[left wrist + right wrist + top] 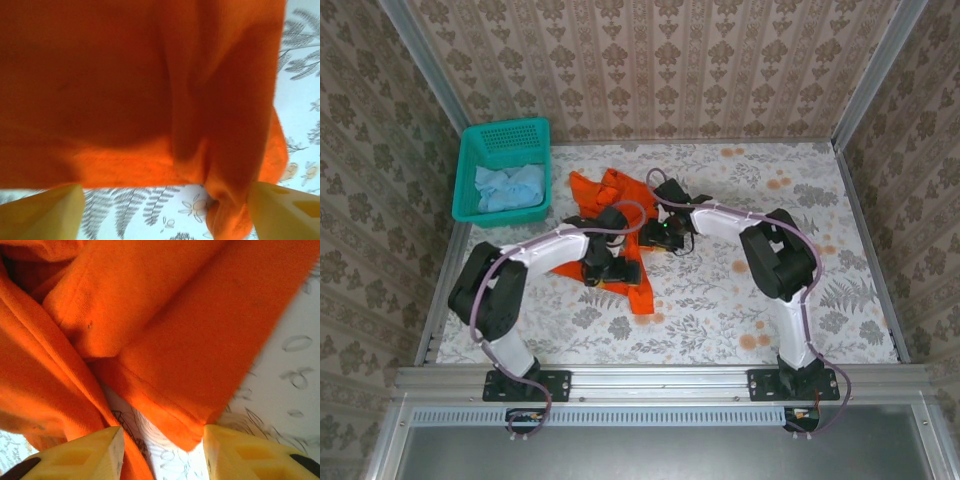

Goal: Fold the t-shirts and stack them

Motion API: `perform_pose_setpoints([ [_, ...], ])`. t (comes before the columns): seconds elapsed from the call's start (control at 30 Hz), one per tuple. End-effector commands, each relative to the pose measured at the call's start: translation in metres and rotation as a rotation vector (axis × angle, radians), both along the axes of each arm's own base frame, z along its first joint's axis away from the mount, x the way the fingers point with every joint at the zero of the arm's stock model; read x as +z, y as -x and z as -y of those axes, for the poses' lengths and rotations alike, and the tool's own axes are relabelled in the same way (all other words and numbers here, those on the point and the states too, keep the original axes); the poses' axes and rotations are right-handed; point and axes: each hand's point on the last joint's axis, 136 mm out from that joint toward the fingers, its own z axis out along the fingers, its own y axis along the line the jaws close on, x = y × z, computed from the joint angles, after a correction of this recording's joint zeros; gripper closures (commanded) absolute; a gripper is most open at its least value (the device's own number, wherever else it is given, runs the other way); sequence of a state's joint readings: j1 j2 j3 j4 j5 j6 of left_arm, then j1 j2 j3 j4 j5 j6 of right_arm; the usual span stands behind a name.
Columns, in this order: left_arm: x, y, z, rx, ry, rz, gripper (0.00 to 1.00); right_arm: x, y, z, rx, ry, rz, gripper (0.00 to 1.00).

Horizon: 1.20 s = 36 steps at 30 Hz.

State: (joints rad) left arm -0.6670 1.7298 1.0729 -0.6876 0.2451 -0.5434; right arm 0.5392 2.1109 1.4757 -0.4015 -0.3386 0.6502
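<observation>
The orange t-shirt (620, 235) lies crumpled in the middle of the table, one strip trailing toward the near side. My left gripper (603, 262) sits over its near left part, open; in the left wrist view its yellow fingertips (47, 215) stand wide apart, the shirt's hem (125, 165) just beyond them and a bunched fold by the right tip. My right gripper (660, 232) is at the shirt's right edge, open, and a hemmed corner (185, 425) of cloth lies between its fingertips (85, 455). The light-blue t-shirt (510, 187) lies bunched in the basket.
A teal mesh basket (470, 165) stands at the far left corner of the table. The floral tablecloth (800, 290) covers the surface, and patterned walls close in the far side and both flanks.
</observation>
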Motion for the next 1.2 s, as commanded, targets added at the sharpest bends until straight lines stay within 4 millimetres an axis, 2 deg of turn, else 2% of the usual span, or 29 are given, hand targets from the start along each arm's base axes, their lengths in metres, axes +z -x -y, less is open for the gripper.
perform_pose_setpoints([
  [0.0,-0.012,0.003,0.007,-0.045,-0.02,-0.008,0.33,-0.016,0.001,0.015,-0.021,0.087,-0.04,0.6],
  [0.13,-0.027,-0.001,-0.015,-0.009,-0.135,0.004,0.71,-0.029,-0.006,0.019,-0.022,0.135,-0.049,0.77],
  [0.23,-0.021,-0.011,-0.035,0.023,-0.202,0.039,0.99,-0.03,-0.014,0.026,-0.041,0.146,-0.026,0.9],
  [0.33,0.003,-0.025,-0.053,0.065,-0.214,0.12,1.0,-0.013,-0.025,0.035,-0.061,0.118,0.018,1.0],
  [0.37,0.011,-0.029,-0.057,0.072,-0.208,0.146,1.0,-0.005,-0.028,0.04,-0.069,0.117,0.038,1.0],
  [0.47,0.053,-0.046,-0.064,0.098,-0.152,0.286,1.0,0.021,-0.035,0.062,-0.106,0.092,0.096,1.0],
  [0.6,0.105,-0.064,-0.076,0.168,-0.066,0.452,1.0,0.048,-0.033,0.109,-0.184,0.087,0.153,1.0],
  [0.73,0.132,-0.075,-0.088,0.241,-0.015,0.512,1.0,0.065,-0.016,0.163,-0.273,0.1,0.189,1.0],
  [0.77,0.134,-0.075,-0.09,0.247,-0.017,0.51,1.0,0.069,-0.011,0.176,-0.3,0.101,0.197,1.0],
  [0.83,0.136,-0.078,-0.108,0.303,-0.048,0.501,1.0,0.077,0.006,0.206,-0.375,0.1,0.207,1.0],
  [0.93,0.123,-0.068,-0.12,0.339,-0.097,0.451,0.99,0.086,0.034,0.245,-0.486,0.107,0.232,1.0],
  [1.0,0.101,-0.053,-0.13,0.369,-0.147,0.38,0.97,0.091,0.054,0.262,-0.53,0.131,0.247,1.0],
  [1.1,0.076,-0.029,-0.159,0.482,-0.276,0.281,0.95,0.08,0.083,0.278,-0.571,0.172,0.21,1.0],
  [1.17,0.072,-0.03,-0.162,0.532,-0.247,0.268,0.95,0.07,0.096,0.284,-0.597,0.183,0.187,1.0],
])
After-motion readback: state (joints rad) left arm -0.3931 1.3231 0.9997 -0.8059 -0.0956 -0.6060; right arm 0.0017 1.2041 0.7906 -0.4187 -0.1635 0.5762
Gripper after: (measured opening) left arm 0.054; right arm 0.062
